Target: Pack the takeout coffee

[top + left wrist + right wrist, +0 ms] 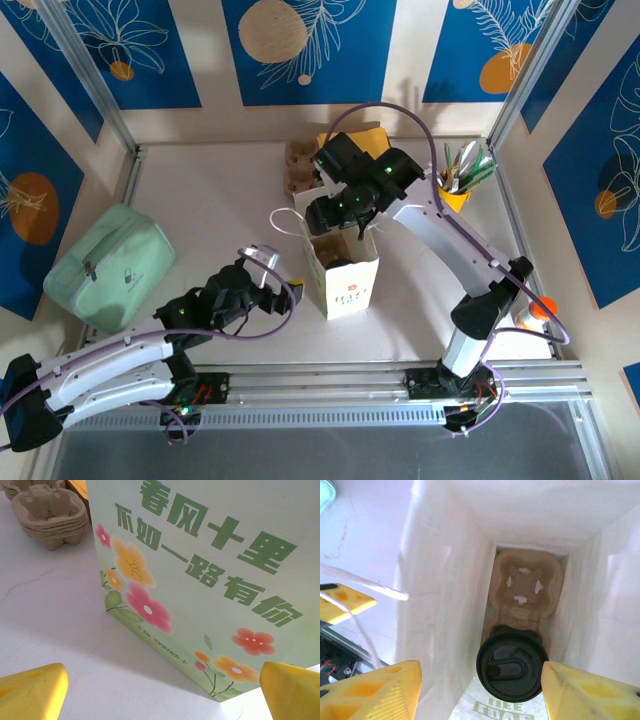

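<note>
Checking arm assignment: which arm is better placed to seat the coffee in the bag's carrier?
Right. The right gripper hangs open directly over the coffee inside the bag; the left gripper faces the bag's outside.

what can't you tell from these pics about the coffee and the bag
- The takeout coffee: right wrist view, its side is hidden under its own lid.
- The pulp carrier: same view, that lid covers the slot, so seating is unclear.
- The paper bag: top view, its inside is blocked by the right hand.
- The bag's top and handles: left wrist view, cut off by the upper edge.
</note>
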Available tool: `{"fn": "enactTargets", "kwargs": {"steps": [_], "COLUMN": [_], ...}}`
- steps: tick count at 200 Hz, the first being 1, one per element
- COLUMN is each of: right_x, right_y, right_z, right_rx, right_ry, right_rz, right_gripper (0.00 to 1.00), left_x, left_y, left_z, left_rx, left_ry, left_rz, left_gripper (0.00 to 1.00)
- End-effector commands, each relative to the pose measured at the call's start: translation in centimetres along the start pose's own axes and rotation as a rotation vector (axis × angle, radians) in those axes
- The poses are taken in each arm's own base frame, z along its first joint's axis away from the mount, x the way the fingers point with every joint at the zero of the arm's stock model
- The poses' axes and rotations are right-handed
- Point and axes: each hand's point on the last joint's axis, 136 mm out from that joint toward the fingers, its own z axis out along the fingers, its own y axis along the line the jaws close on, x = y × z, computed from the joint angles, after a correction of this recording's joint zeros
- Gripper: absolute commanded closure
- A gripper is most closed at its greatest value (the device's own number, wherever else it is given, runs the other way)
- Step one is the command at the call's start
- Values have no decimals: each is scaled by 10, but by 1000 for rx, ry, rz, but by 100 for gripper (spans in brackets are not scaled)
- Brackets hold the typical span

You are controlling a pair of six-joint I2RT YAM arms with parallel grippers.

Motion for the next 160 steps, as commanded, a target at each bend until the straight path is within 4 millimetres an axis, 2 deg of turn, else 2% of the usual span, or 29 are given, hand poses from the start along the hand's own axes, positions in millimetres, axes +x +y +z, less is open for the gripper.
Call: {"fn": "enactTargets", "kwargs": {"steps": [1,48,75,121,160], "right_x": [-8,-29,-38,-45,-44], "right_y": [-1,-5,-15,-55,-105], "right_z": [-33,-71,-90,-109,-112], "right_rx": [1,10,34,101,156], "right_ry": [-90,-238,-315,-389,-437], "right_rz": [-39,-65,-60,6,117], "right_gripper": [35,33,31,27,24], "left_x": [-2,-6,-10,-18,-21], "left_y": [-1,-1,1,23,49], "left_z": [-1,-1,-3,-13,-31], "left_rx": [-5,-8,-26,-147,-271], "left_ry": [-3,-9,-15,-43,-85], "left_rz": [-7,-3,-4,-30,-61], "left_gripper": [2,2,2,2,0]}}
